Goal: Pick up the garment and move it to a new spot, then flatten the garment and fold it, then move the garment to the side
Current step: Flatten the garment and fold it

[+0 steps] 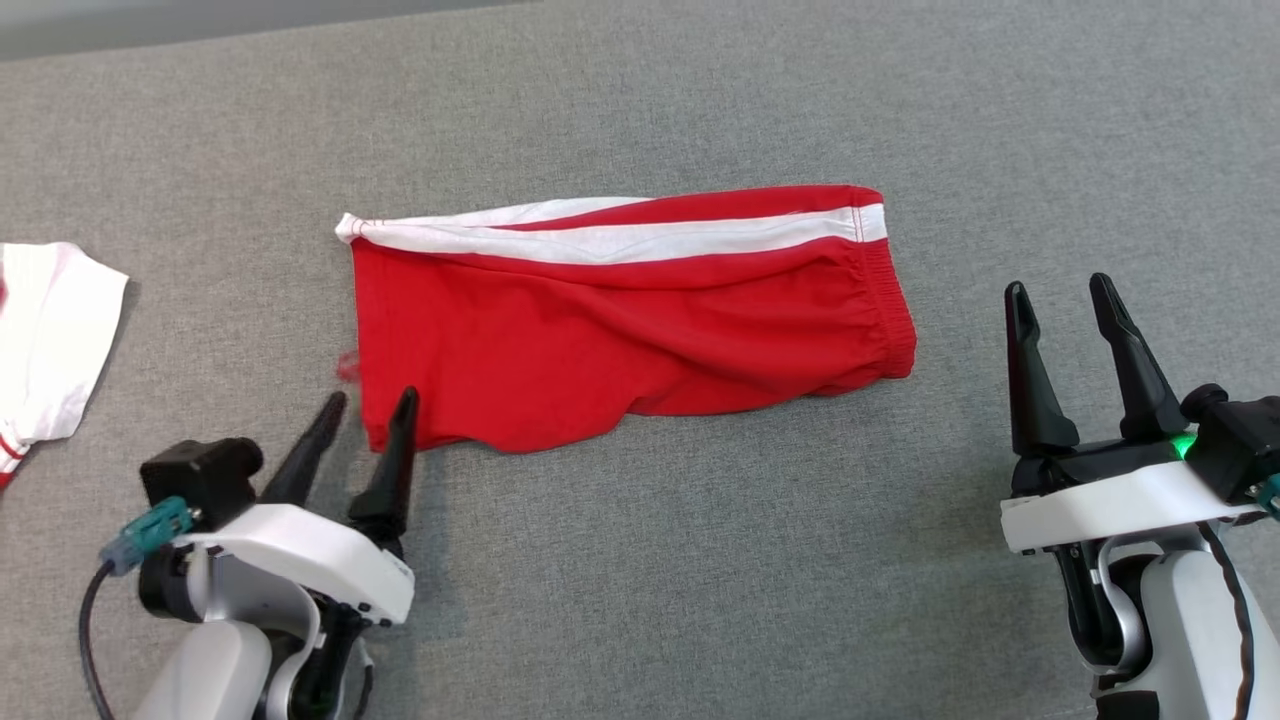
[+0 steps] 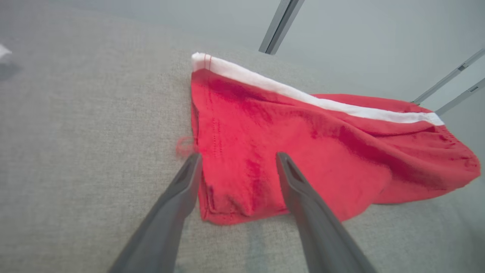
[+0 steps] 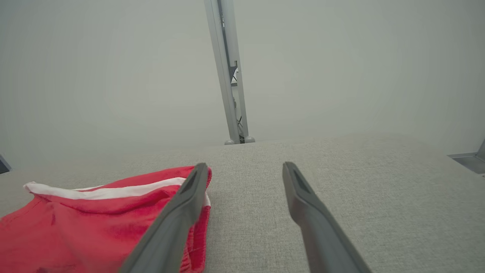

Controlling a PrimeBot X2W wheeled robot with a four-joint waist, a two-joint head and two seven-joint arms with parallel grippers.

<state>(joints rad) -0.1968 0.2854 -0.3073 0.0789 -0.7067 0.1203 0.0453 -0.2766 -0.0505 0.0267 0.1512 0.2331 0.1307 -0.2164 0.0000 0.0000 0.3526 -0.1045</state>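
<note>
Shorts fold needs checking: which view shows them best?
Head view: the shorts lie whole and flat-on, both ends visible. Left wrist view shows them skewed; right wrist view cuts off part of them.

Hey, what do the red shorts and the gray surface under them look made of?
Red shorts: soft matte knit, probably cotton jersey; the cloth lies in loose wrinkles and the waistband is gathered. Gray surface: matte woven fabric covering, judging by the fine heathered weave in the wrist views.

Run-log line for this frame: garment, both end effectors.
garment: red shorts wrinkled on grey surface | left end effector: open at shorts' corner | right end effector: open, clear of shorts
</note>
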